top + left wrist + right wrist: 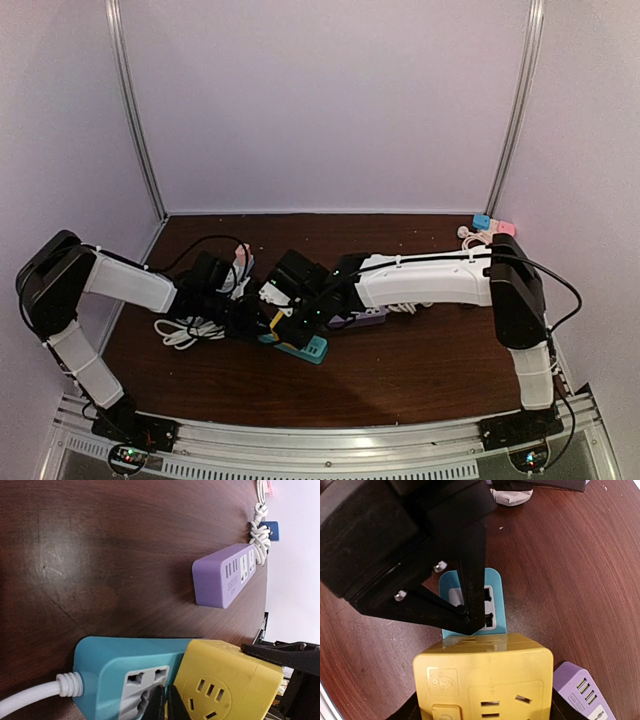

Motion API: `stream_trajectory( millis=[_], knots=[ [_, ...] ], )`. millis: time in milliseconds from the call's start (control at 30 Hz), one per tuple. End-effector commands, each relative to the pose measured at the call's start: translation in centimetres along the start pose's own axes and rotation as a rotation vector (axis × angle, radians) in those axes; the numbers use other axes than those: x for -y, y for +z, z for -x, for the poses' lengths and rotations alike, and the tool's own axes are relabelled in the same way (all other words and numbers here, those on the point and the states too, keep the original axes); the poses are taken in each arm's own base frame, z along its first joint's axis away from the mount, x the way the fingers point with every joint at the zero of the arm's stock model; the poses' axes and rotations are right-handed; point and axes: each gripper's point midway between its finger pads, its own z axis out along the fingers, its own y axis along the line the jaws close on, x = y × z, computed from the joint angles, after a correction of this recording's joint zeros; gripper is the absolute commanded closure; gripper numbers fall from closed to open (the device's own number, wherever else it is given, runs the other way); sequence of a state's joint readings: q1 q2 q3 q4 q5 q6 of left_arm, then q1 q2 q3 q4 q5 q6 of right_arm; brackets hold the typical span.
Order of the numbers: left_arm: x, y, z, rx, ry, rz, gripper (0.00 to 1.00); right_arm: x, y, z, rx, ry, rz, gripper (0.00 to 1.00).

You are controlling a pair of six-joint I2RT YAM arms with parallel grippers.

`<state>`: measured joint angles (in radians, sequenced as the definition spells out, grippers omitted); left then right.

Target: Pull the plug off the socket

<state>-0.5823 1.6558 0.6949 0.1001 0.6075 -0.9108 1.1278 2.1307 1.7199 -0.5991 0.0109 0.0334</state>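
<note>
Right wrist, yellow plug at socket end

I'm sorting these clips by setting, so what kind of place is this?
Likely a robotics lab test cell: two arms bolted at a wooden table, blank white walls around, a teal power strip and yellow adapter as props.

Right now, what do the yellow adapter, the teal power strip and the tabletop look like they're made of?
Yellow adapter: probably moulded plastic, matte, with an embossed logo. Teal power strip: plastic too, smooth satin shell, grey socket insert. Tabletop: dark wood or wood-look laminate, semi-gloss; grain and glare show.
</note>
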Motion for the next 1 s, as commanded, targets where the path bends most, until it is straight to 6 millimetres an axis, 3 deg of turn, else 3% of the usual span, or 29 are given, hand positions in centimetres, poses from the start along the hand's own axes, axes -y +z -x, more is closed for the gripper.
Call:
stream_trajectory(
  millis=[0,200,467,700,967],
  knots=[
    [-2.7,0.5,0.1,-0.007,-0.019,0.12,0.98,0.6,-1.5,3.5,0.131,0.041,-0.037,0.52],
    [-6.3,0.3,-2.1,-0.085,-0.042,0.277,1.0,1.1,-2.7,4.9,0.164,0.051,-0.041,0.53],
    [-8.7,0.4,-3.8,-0.138,-0.051,0.367,1.0,2.2,-4.2,6.2,0.194,0.105,-0.002,0.52],
    [-9.0,0.7,-4.0,-0.145,-0.054,0.39,1.0,2.4,-5.7,6.3,0.211,0.128,0.002,0.52],
    [-8.3,0.6,-3.2,-0.121,-0.05,0.386,1.0,2.8,-8.1,5.2,0.222,0.171,0.018,0.52]
  ],
)
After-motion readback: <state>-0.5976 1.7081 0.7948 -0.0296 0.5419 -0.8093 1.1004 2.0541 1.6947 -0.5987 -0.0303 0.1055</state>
